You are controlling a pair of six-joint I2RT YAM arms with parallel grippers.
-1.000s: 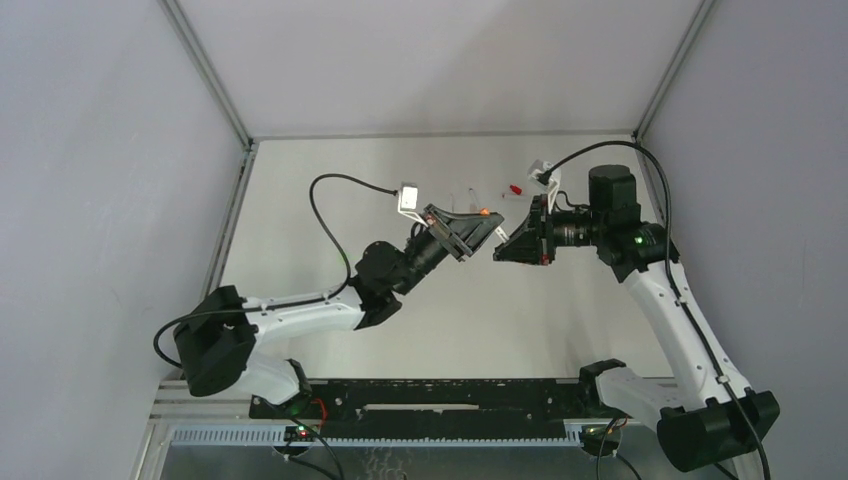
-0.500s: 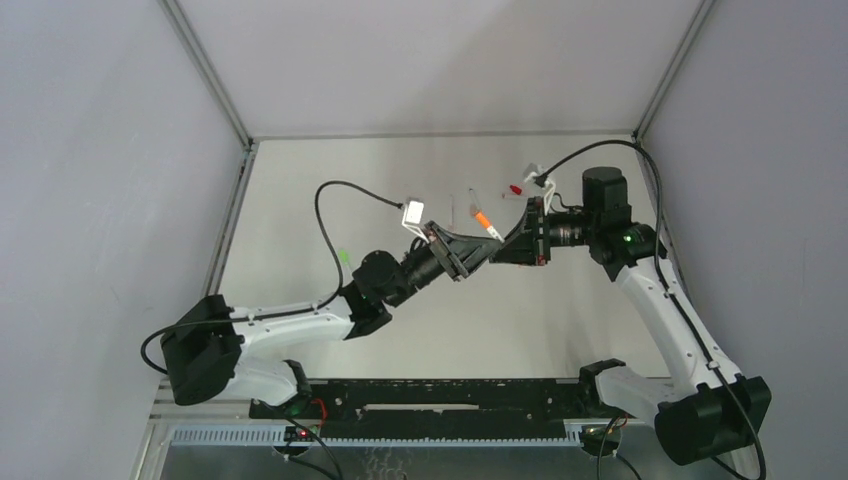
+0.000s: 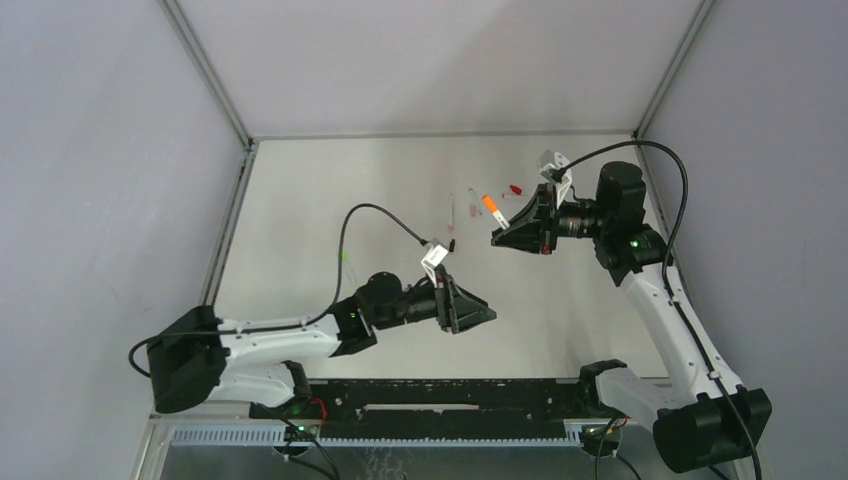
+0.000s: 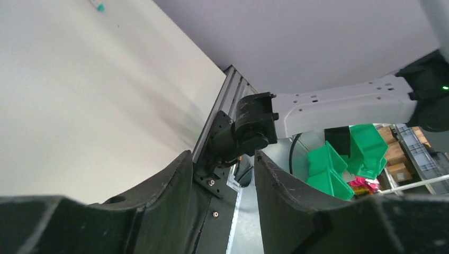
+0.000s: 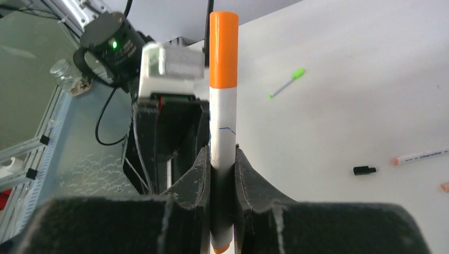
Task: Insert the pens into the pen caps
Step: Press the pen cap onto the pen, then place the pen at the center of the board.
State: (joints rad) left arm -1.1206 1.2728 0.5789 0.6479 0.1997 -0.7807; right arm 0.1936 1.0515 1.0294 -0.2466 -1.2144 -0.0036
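Pen (image 5: 223, 106) now in right pincer (image 5: 222, 159) alone

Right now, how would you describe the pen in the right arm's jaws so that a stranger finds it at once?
Find the right arm, which reaches over the far right of the table. Its jaws are shut on a pen that sticks out past them. It is the only pen off the table, white with an orange cap; the others, like the green one, lie flat.

Left end effector (image 3: 488, 315) parted; right (image 3: 496, 238) clamped
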